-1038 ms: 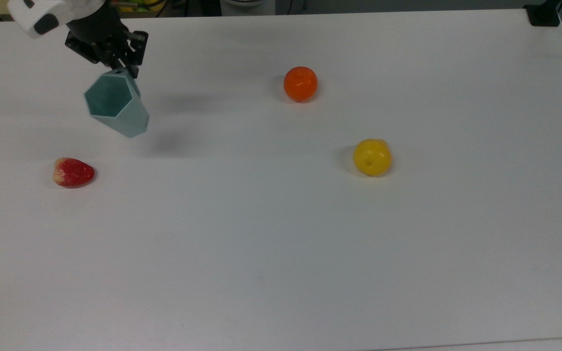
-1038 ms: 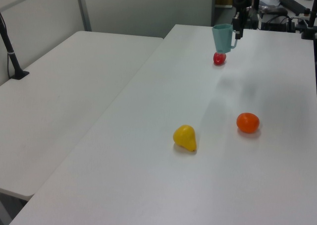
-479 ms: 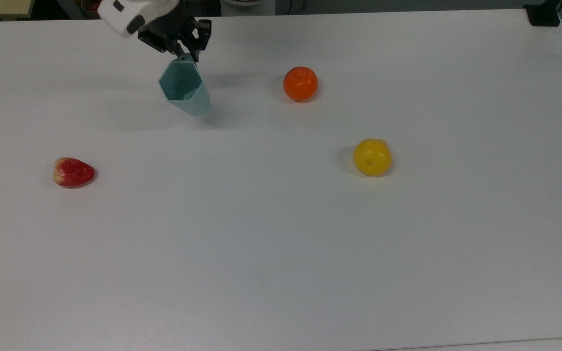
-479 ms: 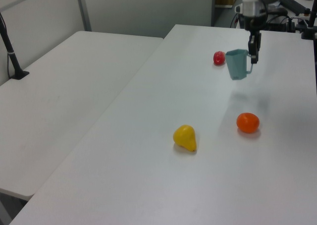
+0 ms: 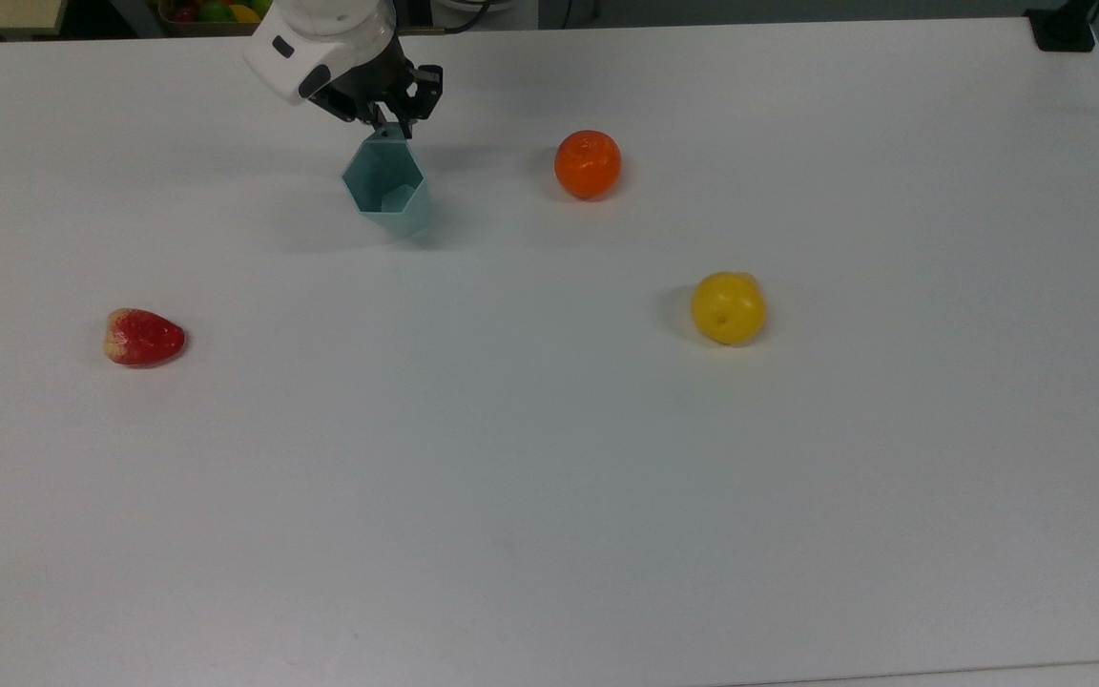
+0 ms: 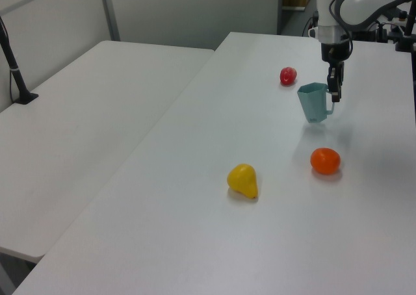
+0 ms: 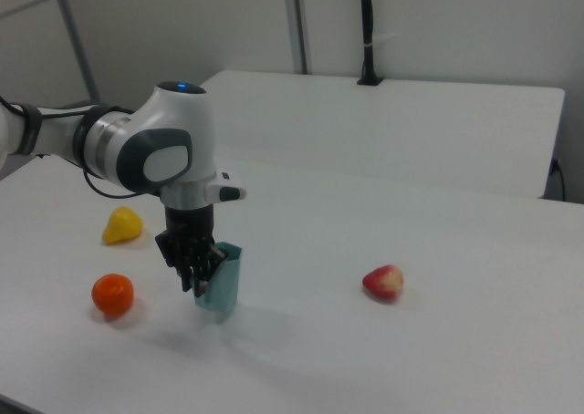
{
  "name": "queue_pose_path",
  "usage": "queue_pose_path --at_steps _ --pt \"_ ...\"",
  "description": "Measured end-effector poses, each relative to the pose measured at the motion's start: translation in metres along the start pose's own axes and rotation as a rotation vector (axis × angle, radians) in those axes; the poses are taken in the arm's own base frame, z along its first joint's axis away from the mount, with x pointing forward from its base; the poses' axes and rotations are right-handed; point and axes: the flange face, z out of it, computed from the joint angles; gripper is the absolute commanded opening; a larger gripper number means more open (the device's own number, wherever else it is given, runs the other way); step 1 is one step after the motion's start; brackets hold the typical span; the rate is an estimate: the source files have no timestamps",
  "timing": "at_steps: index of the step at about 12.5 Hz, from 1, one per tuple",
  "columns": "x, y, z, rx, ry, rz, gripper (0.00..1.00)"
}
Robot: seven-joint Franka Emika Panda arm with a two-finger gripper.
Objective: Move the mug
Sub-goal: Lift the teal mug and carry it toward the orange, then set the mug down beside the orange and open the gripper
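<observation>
The gripper [image 5: 395,122] is clamped on the mug [image 5: 387,196] at its handle side, jaws closed on the handle. Mug hangs beside the jaws, mouth up, long axis close to vertical with a slight tilt in the top view. In the left view the mug [image 6: 314,102] sits at or just above the desk [image 6: 214,230]; a shadow lies tight against its base, so contact cannot be told for certain. In the right view the mug [image 7: 222,288] looks very low, base close to the surface, gripper [image 7: 196,268] beside its upper edge. Position: far side of the desk in the top view, between the strawberry [image 5: 143,338] and the orange [image 5: 588,164], nearer the orange, well apart from both. The yellow fruit [image 5: 727,307] lies further toward the top view's right, clear of the mug. Judgement: transport looks nearly done; the step in hand is set-down. The move ahead turns on the vertical relation, since the mug hangs off one side of the jaws, held by the handle, so its weight is off-centre. Lowering straight down until the base sits flat, then opening, seems the need. Risk: release with the base tilted could tip the mug or let it rock toward the orange.
</observation>
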Motion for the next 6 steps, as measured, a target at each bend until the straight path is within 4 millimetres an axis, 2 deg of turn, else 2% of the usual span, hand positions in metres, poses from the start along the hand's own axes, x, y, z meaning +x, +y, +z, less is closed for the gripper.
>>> queue_pose_path --at_steps 2,3,4,5,6 --pt "-0.001 -0.001 0.006 0.001 -0.012 -0.002 0.07" --pt "0.0 -0.004 0.013 0.0 -0.026 -0.006 0.12" --pt "0.001 -0.007 0.016 -0.001 -0.033 -0.011 0.21" --pt "0.002 -0.007 0.016 -0.002 -0.032 -0.012 0.25" --pt "0.002 -0.007 0.016 -0.002 -0.032 -0.012 0.39"
